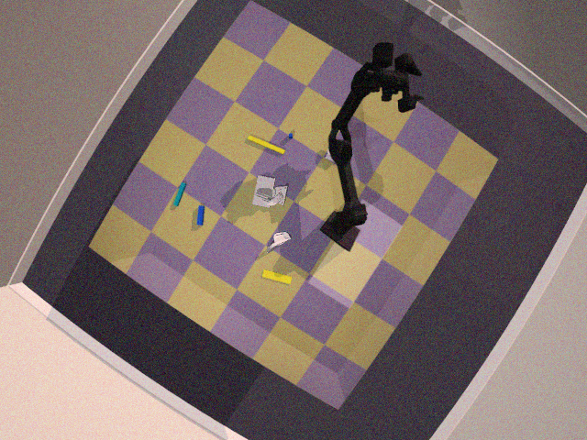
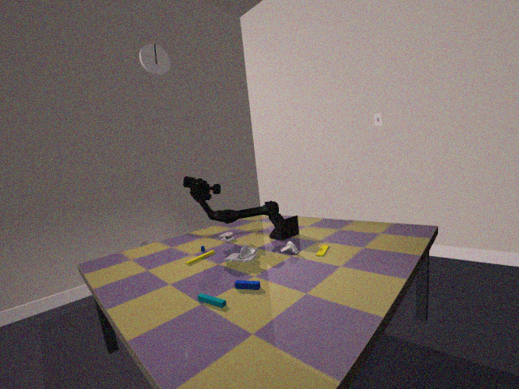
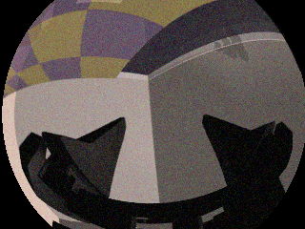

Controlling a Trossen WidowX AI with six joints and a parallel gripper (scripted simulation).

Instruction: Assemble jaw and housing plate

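Note:
A pale grey base (image 1: 265,181) (image 2: 233,258) stands near the table's middle. A grey part (image 1: 266,192) (image 2: 248,251), apparently the mounted jaw, sits on it; its pin and teeth are too small to tell. A loose white angled piece (image 1: 282,237) (image 2: 289,247), apparently the other jaw, lies apart from the base, on the robot-base side. Another whitish piece (image 1: 327,155) (image 2: 226,236), possibly the housing plate, lies partly hidden by the arm in the top view. My gripper (image 1: 420,86) (image 3: 166,120) is open and empty, raised high and far from these parts.
A long yellow bar (image 1: 266,145) (image 2: 200,257) and a small blue piece (image 1: 290,136) (image 2: 203,248) lie on one side of the base. A teal bar (image 1: 180,193) (image 2: 212,300), a blue bar (image 1: 200,215) (image 2: 247,284) and a shorter yellow bar (image 1: 276,277) (image 2: 322,250) lie elsewhere.

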